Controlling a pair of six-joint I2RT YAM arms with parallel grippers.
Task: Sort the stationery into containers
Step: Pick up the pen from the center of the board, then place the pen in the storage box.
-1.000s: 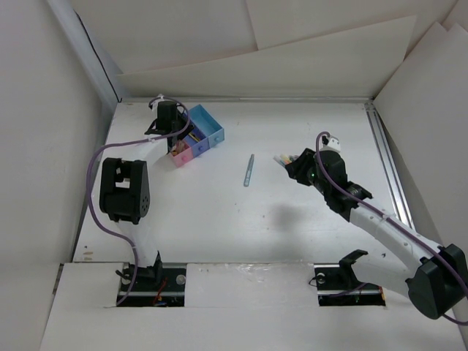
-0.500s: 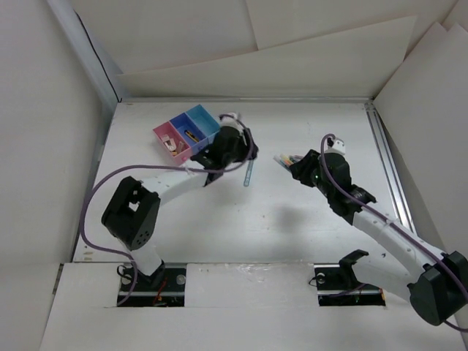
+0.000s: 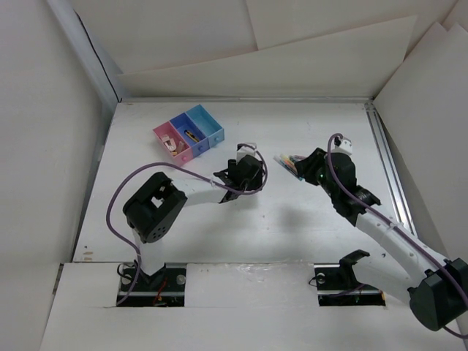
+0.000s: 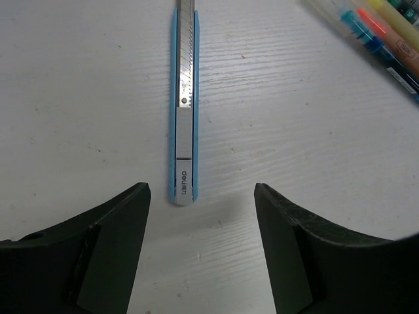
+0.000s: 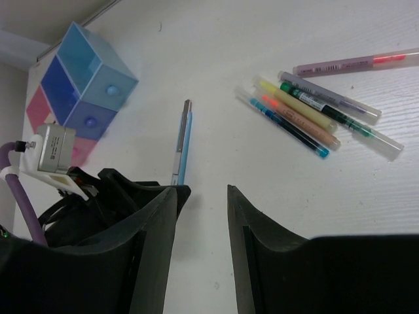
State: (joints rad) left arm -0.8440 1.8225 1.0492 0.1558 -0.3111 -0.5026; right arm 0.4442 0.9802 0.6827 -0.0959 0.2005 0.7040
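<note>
A pale blue utility knife with a metal blade lies on the white table, its near end just ahead of my left gripper (image 4: 201,191), which is open and empty with its jaws either side of the knife's line. In the top view the left gripper (image 3: 245,170) covers this knife. A loose bunch of pens (image 5: 314,111), yellow, pink-red, green and purple, lies to its right. My right gripper (image 5: 201,190) hovers open and empty, short of that bunch (image 3: 287,160). The containers (image 3: 189,133), pink, dark blue and light blue, stand at the back left with small items inside.
The left arm's purple cable (image 3: 117,205) loops over the table's left side. A metal rail (image 3: 387,168) runs along the right edge. White panels wall in the back and sides. In the right wrist view the left gripper (image 5: 105,196) sits close beside my right fingers (image 5: 157,216).
The left arm swung from over the containers rightward to the pale blue utility knife, and its jaws opened. The right gripper drifted slightly right and stayed open the same amount.
</note>
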